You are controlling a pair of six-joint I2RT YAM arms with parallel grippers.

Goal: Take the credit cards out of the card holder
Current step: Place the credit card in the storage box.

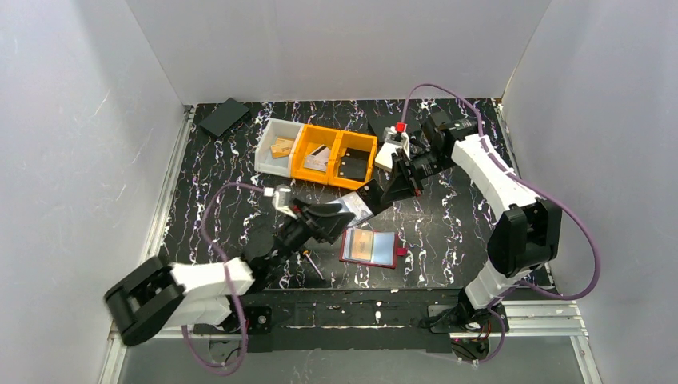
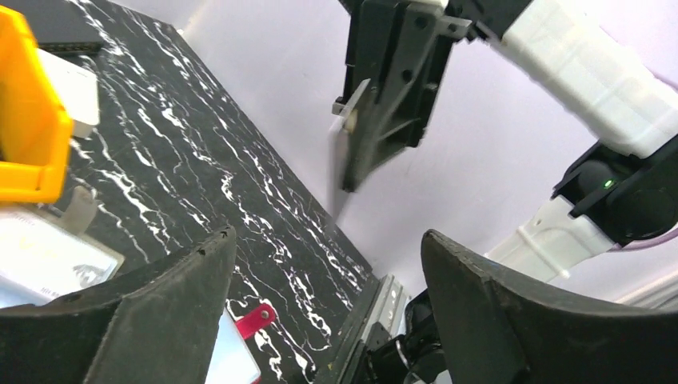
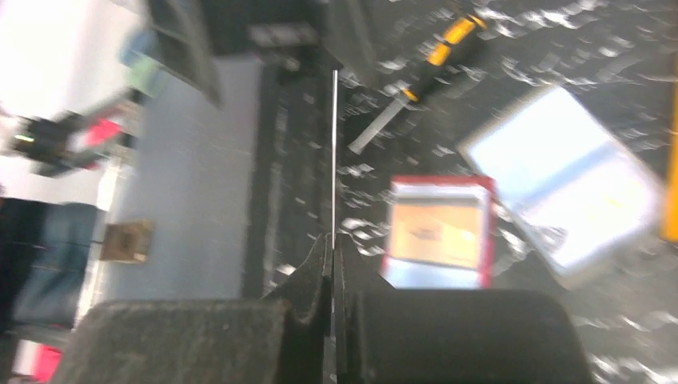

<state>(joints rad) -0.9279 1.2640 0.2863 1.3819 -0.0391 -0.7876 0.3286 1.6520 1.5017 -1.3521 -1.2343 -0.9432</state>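
Card [image 3: 333, 160] number one is out of the holder [image 1: 369, 248]: the right gripper [image 3: 331, 248] has its fingers pressed together on the lower edge, so the card stands edge-on in the right wrist view, raised above the table [image 1: 448, 216]. The left wrist view shows the same card as a thin pale blade against that gripper's dark finger. Another card [image 1: 357, 206] holder, light blue inside, lies flat on the table just behind the holder, under the two grippers.

The holder lies open near the front edge, red at the rim, with an orange card [image 3: 438, 232] in one sleeve (the other sleeve's contents are too blurred to name).

The left gripper [image 2: 328, 236] hangs above the table left of the holder, fingers spread wide with nothing between them. A screwdriver [image 1: 310, 262] lies just left of the holder. The orange bins [image 1: 357, 137] sit farther back.
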